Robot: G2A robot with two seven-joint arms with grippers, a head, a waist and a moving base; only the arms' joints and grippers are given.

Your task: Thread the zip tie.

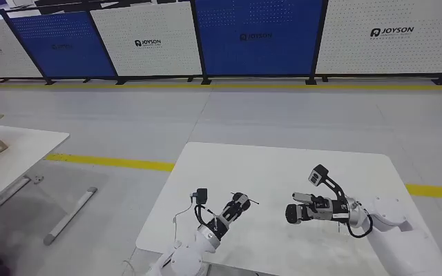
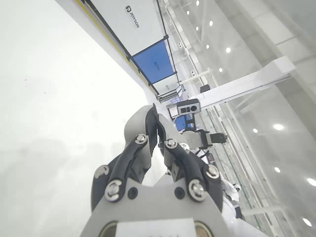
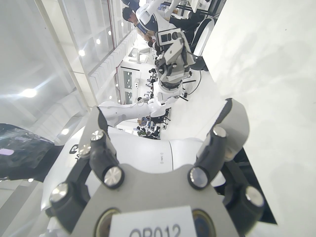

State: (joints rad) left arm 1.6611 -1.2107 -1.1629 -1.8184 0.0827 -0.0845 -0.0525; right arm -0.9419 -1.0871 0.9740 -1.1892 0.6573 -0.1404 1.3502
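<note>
My left gripper (image 1: 241, 202) hovers over the front left of the white table (image 1: 276, 165). In the left wrist view its fingers (image 2: 150, 124) are pressed together. A thin black zip tie (image 1: 253, 201) sticks out sideways from its tip, pointing toward the other arm. My right gripper (image 1: 290, 214) is level with it, a short way to the right and facing it. In the right wrist view this gripper (image 3: 164, 107) stands open with nothing between its fingers. The left gripper (image 3: 172, 67) shows farther off there, with a thin dark strand beside it.
The tabletop around both grippers is bare white. A second white table (image 1: 27, 148) stands off to the left across open floor. Blue and white pegboard panels (image 1: 255, 34) line the far side of the room.
</note>
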